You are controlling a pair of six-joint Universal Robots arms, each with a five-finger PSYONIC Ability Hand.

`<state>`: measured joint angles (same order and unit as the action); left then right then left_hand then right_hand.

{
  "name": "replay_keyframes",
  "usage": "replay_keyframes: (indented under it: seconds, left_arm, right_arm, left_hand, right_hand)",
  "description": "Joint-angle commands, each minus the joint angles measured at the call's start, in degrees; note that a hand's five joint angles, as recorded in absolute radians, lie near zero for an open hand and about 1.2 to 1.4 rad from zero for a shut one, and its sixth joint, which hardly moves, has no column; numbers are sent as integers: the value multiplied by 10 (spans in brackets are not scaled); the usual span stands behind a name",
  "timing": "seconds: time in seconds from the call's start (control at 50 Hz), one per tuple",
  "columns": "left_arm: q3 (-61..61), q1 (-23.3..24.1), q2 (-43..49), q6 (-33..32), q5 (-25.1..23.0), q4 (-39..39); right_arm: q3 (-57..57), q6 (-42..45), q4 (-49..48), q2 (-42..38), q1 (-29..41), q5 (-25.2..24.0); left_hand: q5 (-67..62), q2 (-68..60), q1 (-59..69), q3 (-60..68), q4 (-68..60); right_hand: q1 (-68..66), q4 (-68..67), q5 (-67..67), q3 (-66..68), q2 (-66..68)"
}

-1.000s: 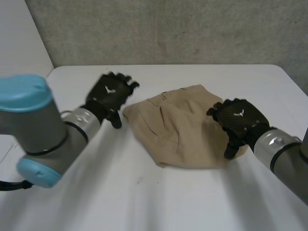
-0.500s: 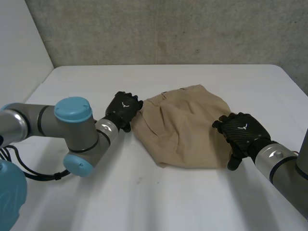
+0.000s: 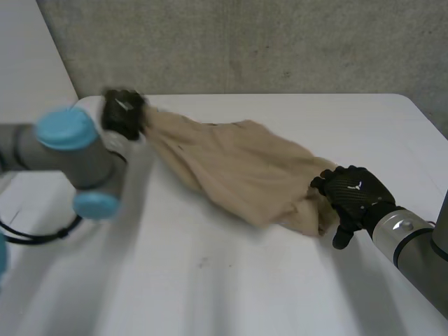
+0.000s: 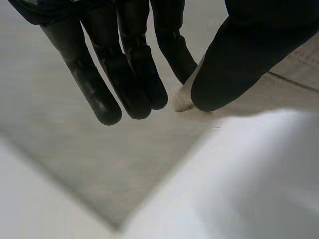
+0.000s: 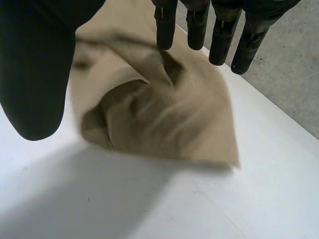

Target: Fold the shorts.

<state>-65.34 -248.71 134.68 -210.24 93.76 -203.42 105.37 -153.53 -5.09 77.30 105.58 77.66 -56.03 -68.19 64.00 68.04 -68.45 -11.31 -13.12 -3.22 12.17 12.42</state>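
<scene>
The left hand (image 4: 249, 50) holds one end of the shorts (image 4: 183, 98).

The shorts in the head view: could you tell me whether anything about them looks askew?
Yes. The shorts are not flat: the left hand pinches one end near the far left corner of the table, and the cloth stretches as a rumpled diagonal band to the right hand, bunching beside it.

It looked like a lab: a bare white worktop (image 3: 231, 294) before a rough concrete wall (image 3: 245, 42) (upper frame).
</scene>
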Motion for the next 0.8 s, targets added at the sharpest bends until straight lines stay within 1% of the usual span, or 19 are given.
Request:
replay_keyframes:
  seconds: [0.02,0.06,0.12,0.14,0.2,0.22,0.26,0.28,0.3,0.36,0.38,0.44,0.48,0.54,0.62,0.68,0.76,0.78,0.8]
  left_arm:
    - [23,-74,-122,82,56,-108]
    - [33,-72,-135,102,49,-108]
    - [46,-53,-152,129,17,-109]
    - [49,-34,-155,137,-3,-109]
    - [49,1,-152,143,-35,-109]
    - [45,24,-147,145,-57,-109]
    - [43,50,-137,145,-78,-107]
    - [42,63,-130,145,-88,-105]
    - [38,92,-113,145,-109,-101]
    - [31,132,-90,145,-138,-90]
    - [28,153,-76,145,-155,-81]
    - [20,180,-54,145,-182,-64]
    - [12,202,-34,142,-208,-39]
    - [0,223,-25,138,-227,-17]
    - [-7,229,-36,136,-225,-8]
    - [-9,228,-60,135,-212,-2]
    - [-47,211,-111,134,-152,17]
    - [-70,198,-135,133,-126,25]
    - [-80,191,-149,133,-112,28]
  right_arm:
    - [0,-1,0,0,5,0]
    - [0,-1,0,0,6,0]
    - [0,-2,0,0,6,1]
    - [0,-3,0,0,6,2]
    - [1,-6,0,0,6,3]
    - [1,-8,0,0,6,3]
    - [2,-9,0,0,4,4]
    - [4,-9,0,0,3,4]
    - [5,-10,0,1,2,5]
    - [6,-10,0,2,0,6]
    - [6,-10,-1,5,0,7]
    - [6,-11,-4,6,-3,10]
    - [6,-11,-8,8,-11,18]
    - [5,-11,-10,10,-26,28]
    - [5,-10,-11,17,-34,30]
    - [4,-10,-11,22,-35,28]
    - [-1,-5,-11,26,-35,21]
    - [-3,-4,-11,28,-34,18]
    - [-3,-4,-11,29,-33,14]
  left_hand:
    - [-140,-118,160,120,-115]
    - [-140,-118,160,120,-115]
    - [-140,-118,160,120,-115]
    - [-140,-118,160,120,-115]
    - [-140,-118,160,120,-115]
    - [-140,-118,160,120,-115]
    - [-140,-118,160,120,-115]
    - [-140,-118,160,120,-115]
    - [-140,-118,160,120,-115]
    - [-140,-118,160,120,-115]
    - [-140,-118,160,120,-115]
    - [-140,-118,160,120,-115]
    - [203,225,-183,-223,228]
    - [560,582,-540,-580,584]
    - [560,582,-540,-580,585]
    - [560,581,-540,-580,584]
    - [551,573,-531,-572,576]
    - [546,568,-526,-567,571]
    - [545,566,-524,-565,569]
  right_hand:
    - [13,31,32,-22,-24]
    - [13,31,32,-22,-24]
    - [13,31,32,-22,-24]
    - [13,31,32,-22,-24]
    - [13,31,32,-22,-24]
    - [13,31,32,-22,-24]
    - [13,31,32,-22,-24]
    - [13,31,32,-22,-24]
    - [13,31,32,-22,-24]
    - [13,31,32,-22,-24]
    - [13,31,32,-22,-24]
    - [13,31,32,-22,-24]
    - [13,31,32,-22,-24]
    - [13,31,32,-22,-24]
    - [13,31,32,-22,-24]
    - [13,31,32,-22,-24]
    - [13,31,32,-22,-24]
    - [13,31,32,-22,-24]
    - [13,31,32,-22,-24]
